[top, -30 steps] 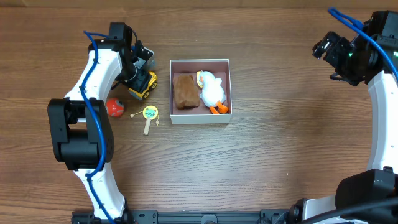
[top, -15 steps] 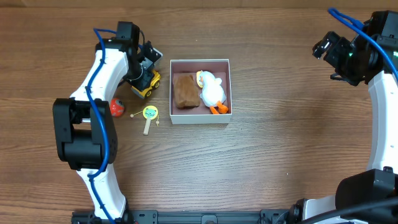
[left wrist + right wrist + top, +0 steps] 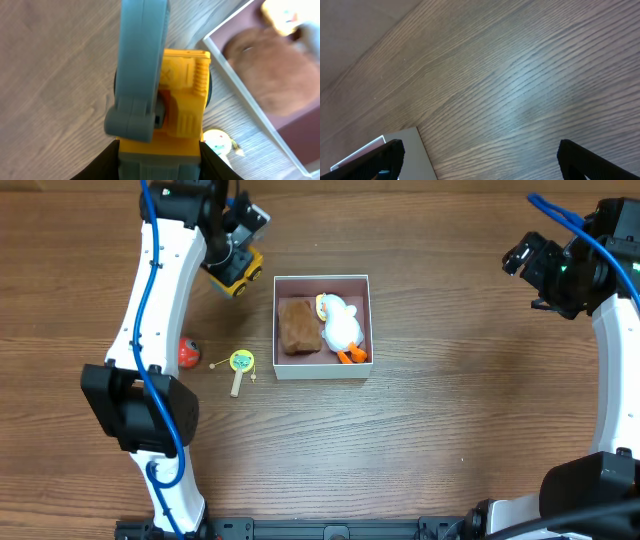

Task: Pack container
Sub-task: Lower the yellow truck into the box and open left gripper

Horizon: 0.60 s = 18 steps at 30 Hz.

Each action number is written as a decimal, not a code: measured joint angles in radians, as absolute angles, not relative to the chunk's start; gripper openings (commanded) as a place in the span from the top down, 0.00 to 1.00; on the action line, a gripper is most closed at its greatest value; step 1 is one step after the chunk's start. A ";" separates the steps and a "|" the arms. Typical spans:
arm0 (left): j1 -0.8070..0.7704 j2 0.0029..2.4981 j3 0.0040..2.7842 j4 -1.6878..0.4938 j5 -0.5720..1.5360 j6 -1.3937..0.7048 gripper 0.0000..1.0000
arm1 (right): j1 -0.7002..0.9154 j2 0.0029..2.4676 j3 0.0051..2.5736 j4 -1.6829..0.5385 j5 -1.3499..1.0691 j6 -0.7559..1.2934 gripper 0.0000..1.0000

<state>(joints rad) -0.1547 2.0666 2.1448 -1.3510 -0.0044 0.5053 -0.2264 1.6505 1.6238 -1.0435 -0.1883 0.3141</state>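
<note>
Since a second ago the left arm has risen and swung outward. It took the yellow toy digger (image 3: 238,273) off the table with it.

- Left gripper (image 3: 160,162): fingers closed on the digger's body, grey boom pointing away from the wrist.
- Red ball (image 3: 187,352) and yellow rattle (image 3: 240,363): on the table, back toward the arm's base, both untouched.
- Container (image 3: 320,277): just right of the held digger, near wall close by. It holds a brown plush (image 3: 297,326) and a white duck (image 3: 342,323).
- Right gripper (image 3: 480,155): well off to the right, fingers spread wide, nothing in them.

Step in hand looks like carrying the digger to the box. Next it must clear the wall, then lower onto the thin bare strip or onto the plush toys.
</note>
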 measured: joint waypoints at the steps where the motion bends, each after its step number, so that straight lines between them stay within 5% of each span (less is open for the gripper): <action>1: -0.172 2.067 2.173 -1.365 -0.003 0.505 0.73 | -0.227 1.650 1.624 -1.045 -0.188 0.314 0.00; 12: -0.515 2.067 2.175 -1.341 0.106 0.571 0.81 | -0.227 1.650 1.624 -1.058 -0.188 0.314 0.00; 18: -0.552 2.067 2.001 -1.327 0.109 0.666 0.85 | -0.227 1.650 1.624 -1.061 -0.193 0.314 0.00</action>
